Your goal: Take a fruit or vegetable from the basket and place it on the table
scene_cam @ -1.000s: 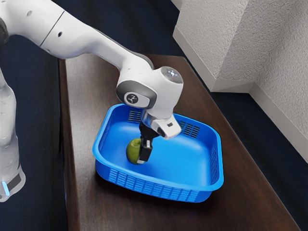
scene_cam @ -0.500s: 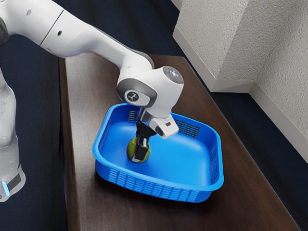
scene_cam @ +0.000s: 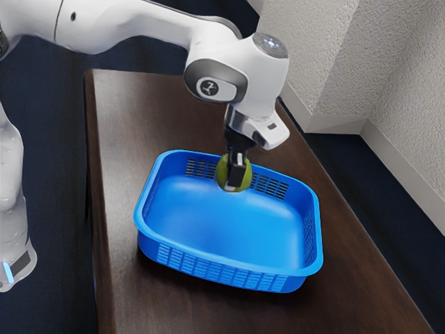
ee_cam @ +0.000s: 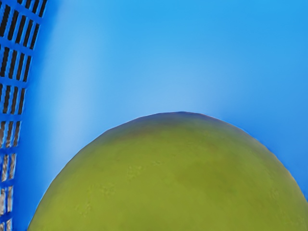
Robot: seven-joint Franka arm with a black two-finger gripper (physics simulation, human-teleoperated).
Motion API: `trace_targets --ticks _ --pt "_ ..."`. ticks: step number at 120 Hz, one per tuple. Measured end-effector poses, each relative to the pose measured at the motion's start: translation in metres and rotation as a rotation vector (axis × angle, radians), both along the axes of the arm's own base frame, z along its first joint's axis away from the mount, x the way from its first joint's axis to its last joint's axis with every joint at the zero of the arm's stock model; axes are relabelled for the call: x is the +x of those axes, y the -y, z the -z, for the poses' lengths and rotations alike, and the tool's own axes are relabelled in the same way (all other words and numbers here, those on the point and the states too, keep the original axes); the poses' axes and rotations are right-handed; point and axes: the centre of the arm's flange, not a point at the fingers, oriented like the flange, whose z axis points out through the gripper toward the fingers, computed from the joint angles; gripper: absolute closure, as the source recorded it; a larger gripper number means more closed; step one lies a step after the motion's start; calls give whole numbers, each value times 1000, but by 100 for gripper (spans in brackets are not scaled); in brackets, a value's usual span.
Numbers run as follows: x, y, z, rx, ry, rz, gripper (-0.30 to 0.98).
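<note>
My black gripper (scene_cam: pixel 235 175) is shut on a round green fruit (scene_cam: pixel 223 172), one finger in front of it and the far one hidden behind. In the exterior view the two hang above the blue basket (scene_cam: pixel 229 275), over its far part near the slotted far wall. The basket's inside floor lies bare below. Seen from the hand, the green fruit (ee_cam: pixel 178 178) is large and close, with the basket's blue floor (ee_cam: pixel 144 57) beyond it.
The basket stands on a dark wooden table (scene_cam: pixel 132 125), which extends behind it and in front of it. A textured light wall (scene_cam: pixel 348 62) rises past the table in the exterior view's right.
My gripper has closed on the green fruit and lifted it off the basket floor, moving up and toward the exterior view's right. The basket has stayed where it was.
</note>
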Motion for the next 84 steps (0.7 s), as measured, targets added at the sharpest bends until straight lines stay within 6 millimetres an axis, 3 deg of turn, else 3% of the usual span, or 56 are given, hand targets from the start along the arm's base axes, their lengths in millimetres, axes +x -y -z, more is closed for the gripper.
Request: trace_targets --ticks 20,35,63,84 --pt "8 -65 -31 28 12 -100 35" --pt "9 -116 -38 42 -2 -167 35" --pt "1 -205 -30 35 -63 -275 34" --pt "-4 -252 2 22 -132 -311 34"
